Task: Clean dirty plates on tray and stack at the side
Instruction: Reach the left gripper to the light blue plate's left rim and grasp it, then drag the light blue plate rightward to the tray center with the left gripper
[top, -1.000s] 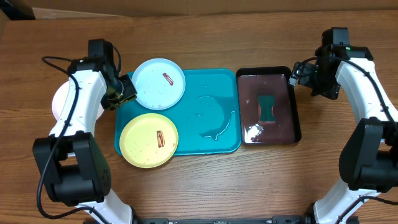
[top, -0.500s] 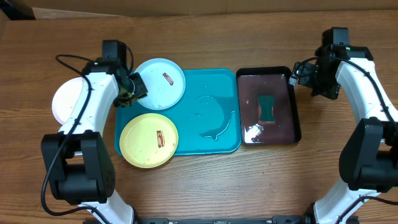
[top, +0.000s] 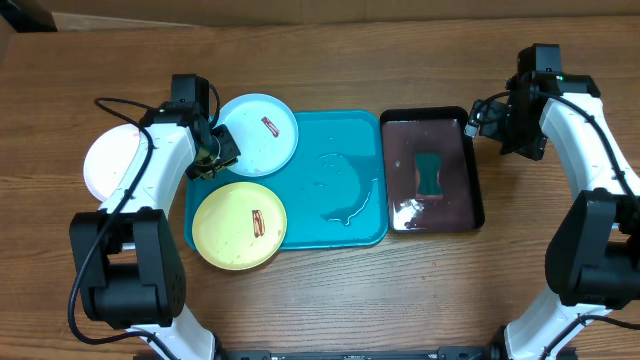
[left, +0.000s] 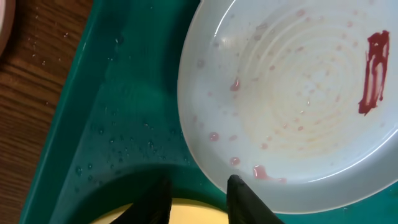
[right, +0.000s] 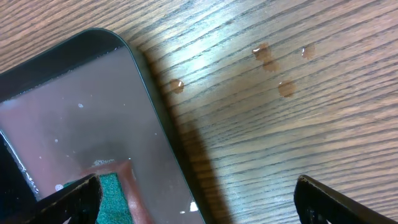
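Edging inward over the tray's (top: 340, 130) left rim, the left gripper (left: 196, 190), parted and empty, now reaches the light cyan plate's (left: 298, 93) edge.

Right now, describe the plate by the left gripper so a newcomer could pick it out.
Find the large turquoise tray mid-table, left of the black tray. At its far-left corner, beside the left gripper, lies a light cyan plate. The yellow-green plate sits nearer the robot and the white plate lies off the tray on the table; only this one is pale blue.
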